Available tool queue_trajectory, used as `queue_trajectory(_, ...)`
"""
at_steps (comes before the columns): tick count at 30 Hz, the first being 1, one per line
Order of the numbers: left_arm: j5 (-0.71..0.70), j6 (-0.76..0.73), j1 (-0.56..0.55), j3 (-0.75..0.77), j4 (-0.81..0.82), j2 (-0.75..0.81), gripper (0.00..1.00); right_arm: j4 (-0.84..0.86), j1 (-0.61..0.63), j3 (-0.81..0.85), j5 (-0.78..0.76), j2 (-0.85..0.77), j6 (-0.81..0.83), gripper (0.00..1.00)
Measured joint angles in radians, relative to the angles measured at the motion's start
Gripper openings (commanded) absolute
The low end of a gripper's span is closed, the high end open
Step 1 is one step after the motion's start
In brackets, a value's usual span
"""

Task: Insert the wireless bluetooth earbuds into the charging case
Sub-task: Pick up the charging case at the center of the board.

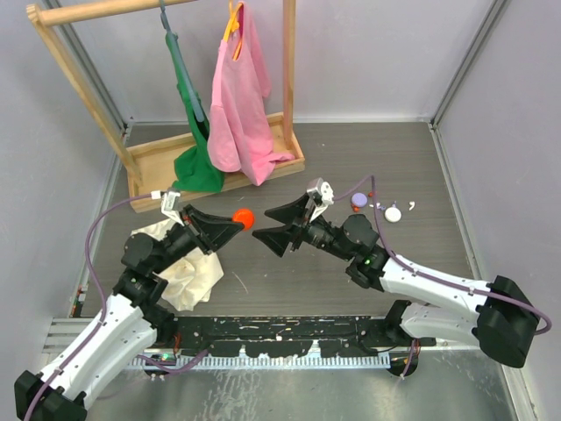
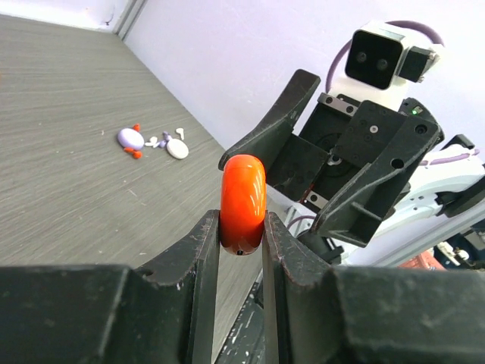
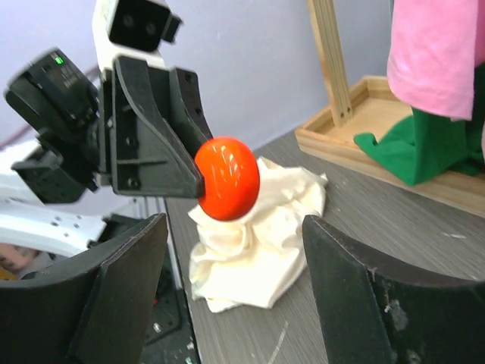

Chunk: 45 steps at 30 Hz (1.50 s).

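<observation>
My left gripper is shut on a red-orange round earbud case and holds it above the table; the case sits edge-on between the pads. My right gripper is open and empty, facing the case from the right, with its jaws spread wide just short of it. The pale-lavender charging case lies on the table behind the right arm, far from both grippers; it also shows in the left wrist view. Two tiny white earbuds lie beside it; both earbuds show in the top view.
A white round piece lies next to the case. A crumpled cream cloth lies under the left arm. A wooden clothes rack with a green garment and a pink one stands at the back left.
</observation>
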<state>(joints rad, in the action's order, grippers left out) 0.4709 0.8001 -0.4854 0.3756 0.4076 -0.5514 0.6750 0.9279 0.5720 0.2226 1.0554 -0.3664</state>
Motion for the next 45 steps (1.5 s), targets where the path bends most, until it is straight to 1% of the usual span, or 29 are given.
queue_trajectory(7,0.007,0.053,0.0,-0.001,0.06,-0.003,0.0,0.172,0.0,0.0,0.004,0.068,-0.105,0.71)
queue_trajectory(10,0.011,0.073,0.0,-0.001,0.084,-0.011,0.0,0.223,0.0,0.0,0.023,0.106,-0.14,0.68)
queue_trajectory(17,0.024,0.109,0.0,-0.009,0.141,-0.024,0.0,0.326,-0.002,0.0,0.06,0.16,-0.21,0.58)
queue_trajectory(24,0.027,0.129,0.0,-0.018,0.166,-0.024,0.0,0.429,-0.014,0.0,0.087,0.194,-0.272,0.51)
queue_trajectory(30,0.03,0.139,0.0,-0.024,0.182,-0.019,0.0,0.464,-0.021,0.0,0.099,0.212,-0.307,0.42)
queue_trajectory(34,0.037,0.154,0.0,-0.026,0.193,-0.019,0.01,0.478,-0.023,0.0,0.105,0.215,-0.321,0.31)
queue_trajectory(37,0.045,0.155,0.0,-0.026,0.204,-0.019,0.03,0.485,-0.027,0.0,0.113,0.215,-0.328,0.22)
queue_trajectory(39,0.05,0.156,0.0,-0.027,0.206,-0.019,0.06,0.486,-0.03,0.0,0.12,0.215,-0.334,0.18)
queue_trajectory(43,0.058,0.154,0.0,-0.029,0.205,-0.019,0.13,0.482,-0.046,0.0,0.145,0.214,-0.339,0.16)
queue_trajectory(45,0.066,0.15,0.0,-0.029,0.197,-0.017,0.19,0.47,-0.058,0.0,0.169,0.212,-0.339,0.15)
